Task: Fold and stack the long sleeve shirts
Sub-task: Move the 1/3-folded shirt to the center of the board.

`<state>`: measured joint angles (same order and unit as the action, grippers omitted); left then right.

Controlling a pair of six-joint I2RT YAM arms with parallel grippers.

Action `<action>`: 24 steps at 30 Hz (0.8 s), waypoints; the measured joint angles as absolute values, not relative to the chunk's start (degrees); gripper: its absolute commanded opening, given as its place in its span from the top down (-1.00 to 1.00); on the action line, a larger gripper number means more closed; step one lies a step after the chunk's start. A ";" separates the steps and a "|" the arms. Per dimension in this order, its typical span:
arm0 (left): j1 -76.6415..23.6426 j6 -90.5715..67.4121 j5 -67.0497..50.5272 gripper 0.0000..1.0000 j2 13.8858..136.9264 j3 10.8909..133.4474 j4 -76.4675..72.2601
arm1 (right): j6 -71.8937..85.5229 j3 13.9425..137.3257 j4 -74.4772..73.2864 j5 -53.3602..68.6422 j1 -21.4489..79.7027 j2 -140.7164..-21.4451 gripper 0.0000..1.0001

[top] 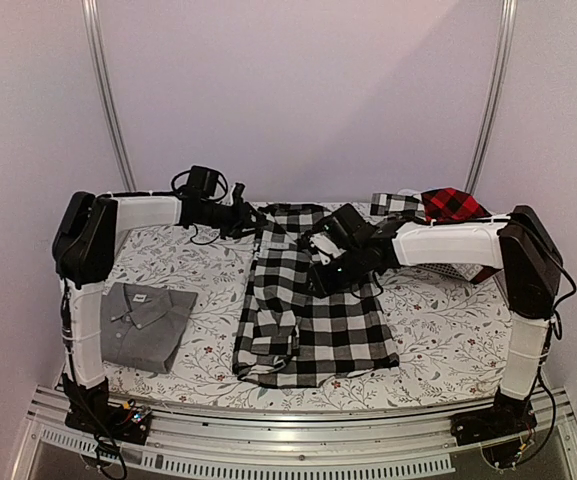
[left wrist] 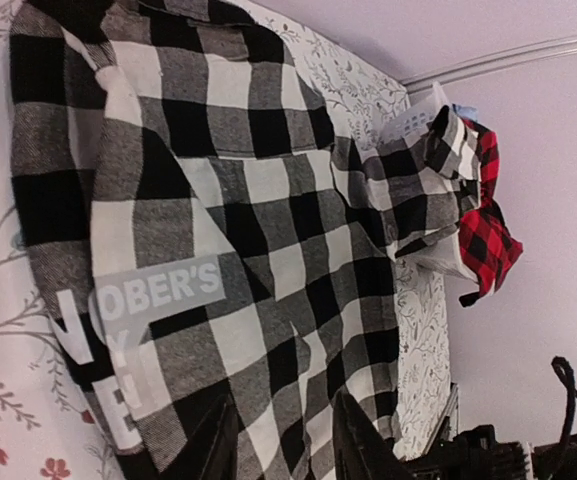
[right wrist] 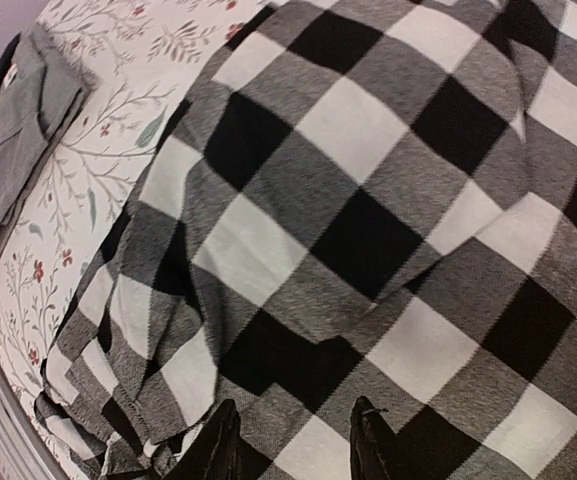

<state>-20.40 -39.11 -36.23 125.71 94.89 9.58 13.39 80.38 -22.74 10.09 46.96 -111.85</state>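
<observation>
Top external: black-and-white check shirt (top: 313,320) mid-desk, one side doubled in; grey shirt (top: 146,322) folded left, red check shirt (top: 453,204) bunched far right; take the open edge square, lay it flat | Left wrist: left tool (left wrist: 280,445) parted by the lettering, grip unclear | Right wrist: right tool (right wrist: 290,445) spread, empty over checks; floral desk (right wrist: 78,170), pale wall.

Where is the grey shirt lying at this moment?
In the top view the grey shirt lies folded on the near left of the table, beside the left arm and left of the black-and-white check shirt.
</observation>
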 measured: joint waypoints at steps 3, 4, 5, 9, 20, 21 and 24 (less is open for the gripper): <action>-23.20 -41.69 -36.05 0.37 121.36 88.18 4.99 | 15.97 78.39 -22.04 6.02 44.71 -109.71 0.23; -24.16 -42.35 -35.88 0.37 120.40 86.06 3.49 | 16.78 77.54 -21.69 4.73 44.05 -108.88 0.21; -25.04 -43.05 -35.66 0.38 119.87 84.40 2.33 | 17.37 76.51 -21.30 3.60 43.33 -107.94 0.20; -27.77 -45.19 -35.35 0.38 119.77 79.61 -1.04 | 19.40 73.21 -20.34 -0.01 41.06 -104.73 0.18; -28.14 -48.93 -30.79 0.38 121.93 70.65 -3.01 | 21.43 69.47 -18.87 -3.84 40.40 -101.67 0.17; -27.77 -48.99 -30.83 0.38 121.93 70.02 -3.79 | 21.52 69.12 -18.83 -4.03 40.38 -101.43 0.17; -26.83 -48.97 -30.94 0.37 121.30 68.25 -5.58 | 21.69 68.12 -18.70 -4.34 40.32 -100.86 0.17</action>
<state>-26.83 -48.97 -30.94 121.30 68.25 -5.58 21.69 68.12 -18.70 -4.34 40.32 -100.86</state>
